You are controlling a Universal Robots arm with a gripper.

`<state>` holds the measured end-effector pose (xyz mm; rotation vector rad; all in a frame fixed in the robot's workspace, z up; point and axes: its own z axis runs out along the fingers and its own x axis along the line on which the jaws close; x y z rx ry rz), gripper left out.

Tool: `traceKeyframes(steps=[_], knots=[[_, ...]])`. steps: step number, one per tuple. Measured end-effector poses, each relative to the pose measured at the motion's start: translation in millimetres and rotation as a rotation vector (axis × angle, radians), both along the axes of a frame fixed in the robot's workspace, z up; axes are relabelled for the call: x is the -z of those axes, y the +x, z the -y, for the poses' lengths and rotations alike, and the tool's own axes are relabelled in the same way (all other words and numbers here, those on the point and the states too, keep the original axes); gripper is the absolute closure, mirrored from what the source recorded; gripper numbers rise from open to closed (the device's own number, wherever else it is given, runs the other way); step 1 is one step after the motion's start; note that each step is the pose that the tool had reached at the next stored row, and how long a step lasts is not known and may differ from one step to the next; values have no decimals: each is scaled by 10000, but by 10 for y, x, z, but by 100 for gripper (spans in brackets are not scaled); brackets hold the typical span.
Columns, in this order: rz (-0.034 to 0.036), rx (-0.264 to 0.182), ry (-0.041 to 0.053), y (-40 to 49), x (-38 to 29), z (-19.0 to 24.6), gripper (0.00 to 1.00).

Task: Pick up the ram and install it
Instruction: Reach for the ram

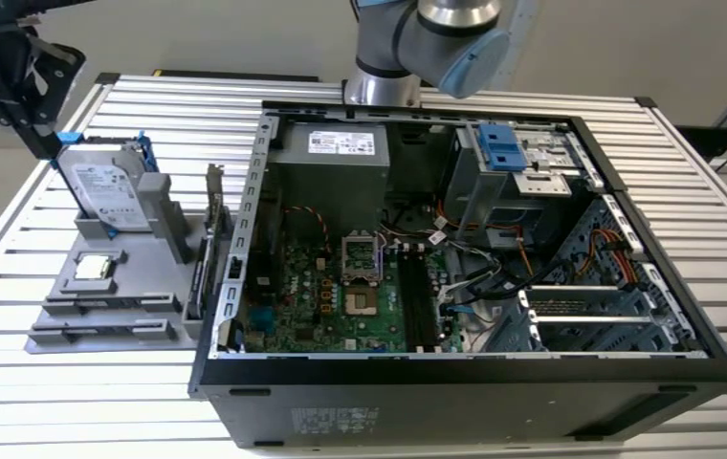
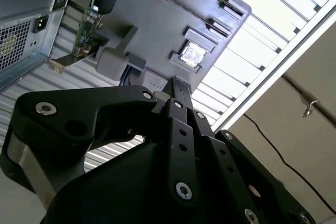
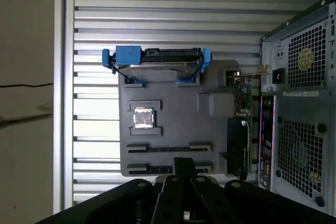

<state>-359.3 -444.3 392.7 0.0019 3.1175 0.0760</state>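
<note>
Hovering above the grey parts holder (image 1: 146,287) at the exterior view's left, the gripper (image 1: 47,143) has its fingers pressed together into one dark bar, as both wrist views show (image 3: 184,162) (image 2: 176,83). I cannot tell whether anything is pinched between them. On the holder stand a hard drive (image 1: 108,191) in a blue frame, a square silver processor chip (image 1: 93,268) and a card with a metal bracket (image 1: 217,239). The ram (image 1: 411,292) appears to be standing upright in the grey holder, beside the card and below the gripper. Holder and case rest on a slatted metal table (image 1: 32,402).
</note>
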Motion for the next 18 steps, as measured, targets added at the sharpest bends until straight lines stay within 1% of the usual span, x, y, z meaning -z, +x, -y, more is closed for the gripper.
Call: traceKeyframes(steps=[18], knots=[[1, -32, 0, 0, 0, 197, 100]])
